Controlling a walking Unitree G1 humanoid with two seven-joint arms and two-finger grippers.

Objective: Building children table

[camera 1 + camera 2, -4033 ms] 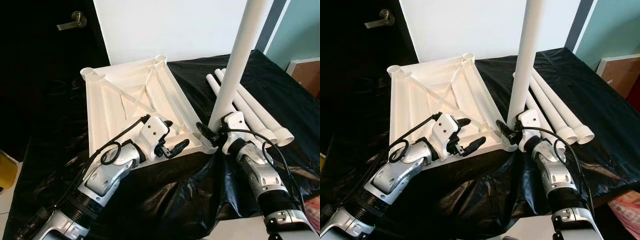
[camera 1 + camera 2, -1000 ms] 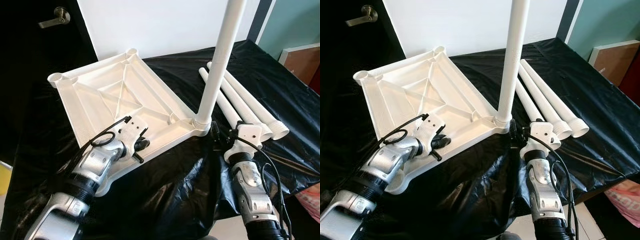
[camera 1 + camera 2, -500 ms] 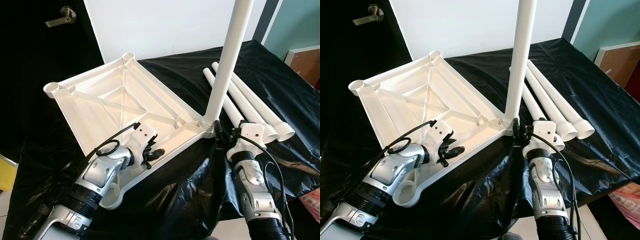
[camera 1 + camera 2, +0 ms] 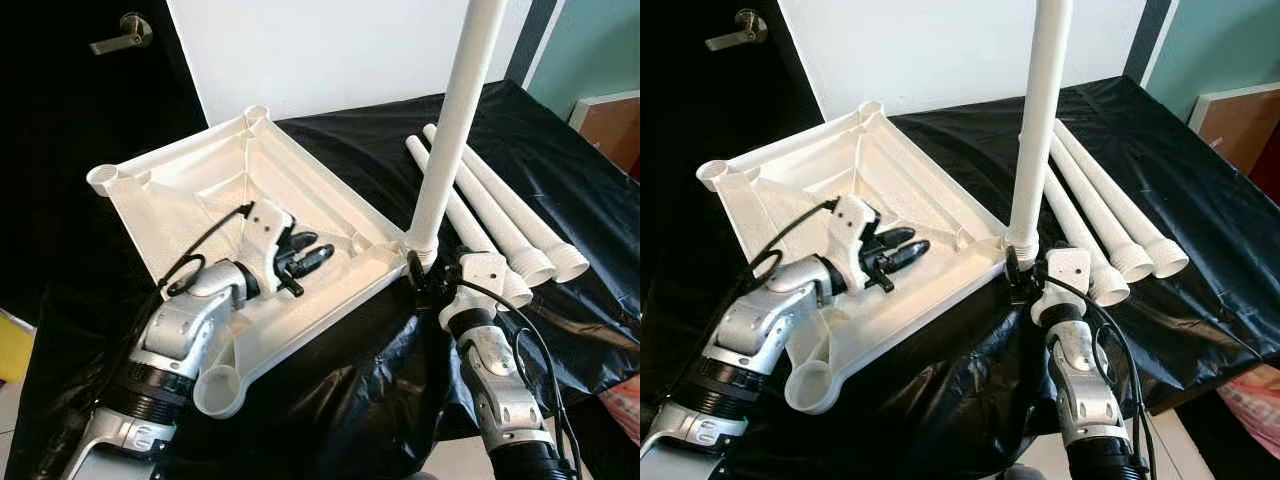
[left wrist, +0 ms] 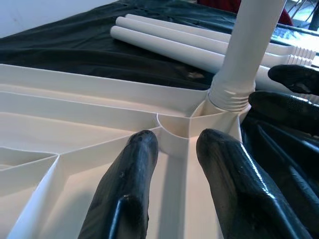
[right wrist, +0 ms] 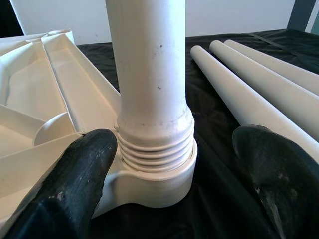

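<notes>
Overall, one tabletop point(image 4: 190, 190), one upright leg point(image 4: 455, 120), three loose legs point(image 4: 500, 215)

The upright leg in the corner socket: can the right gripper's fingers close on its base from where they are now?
Probably not. The right gripper is open, its fingertips just short of the upright leg at its threaded base, nothing between.

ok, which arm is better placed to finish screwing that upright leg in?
Right, probably. The right gripper sits open just short of the upright leg at its partly exposed threads, while the left gripper hovers over the tabletop ribs, away from the socket.
</notes>
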